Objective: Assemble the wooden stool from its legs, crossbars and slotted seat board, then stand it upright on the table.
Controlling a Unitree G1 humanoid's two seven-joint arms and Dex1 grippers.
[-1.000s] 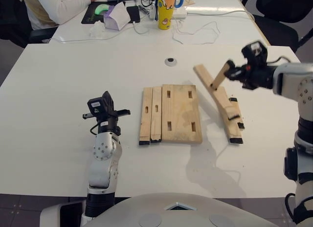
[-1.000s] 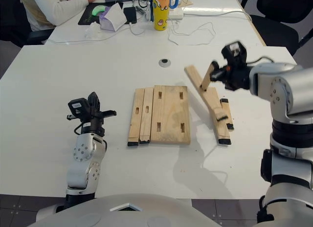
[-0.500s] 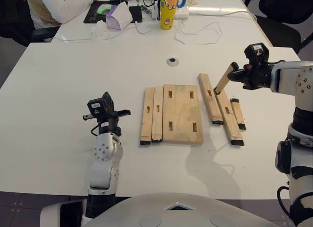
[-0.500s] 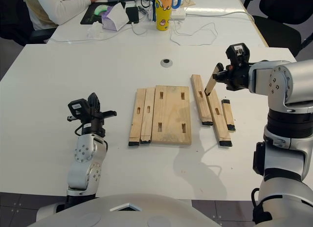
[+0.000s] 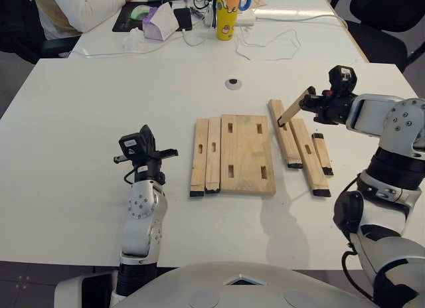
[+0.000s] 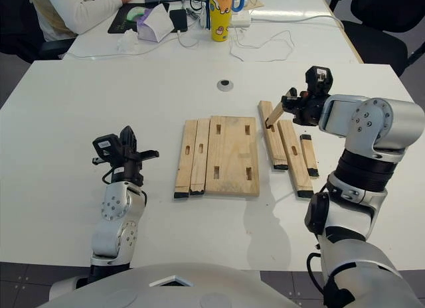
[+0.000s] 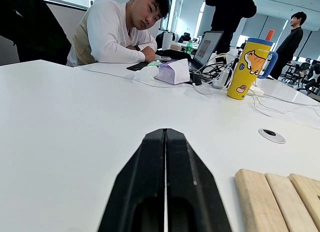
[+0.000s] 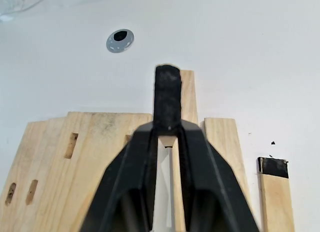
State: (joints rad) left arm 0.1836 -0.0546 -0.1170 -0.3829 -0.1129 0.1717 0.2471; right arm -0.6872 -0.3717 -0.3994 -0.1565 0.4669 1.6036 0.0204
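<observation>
The right tool hides most of the short, black-tipped pale wooden bar it clamps. The picture edge cuts off the flat, slotted pale wooden seat board.

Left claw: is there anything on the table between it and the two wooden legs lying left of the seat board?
Nothing visible stands in the way. Between the shut left claw and the nearer leg lies only bare table. The seat board lies farther to the right.

Your right tool grips a black-tipped wooden piece over a long wooden bar right of the slotted seat board; a grey grommet sits on the white tabletop beyond.
</observation>
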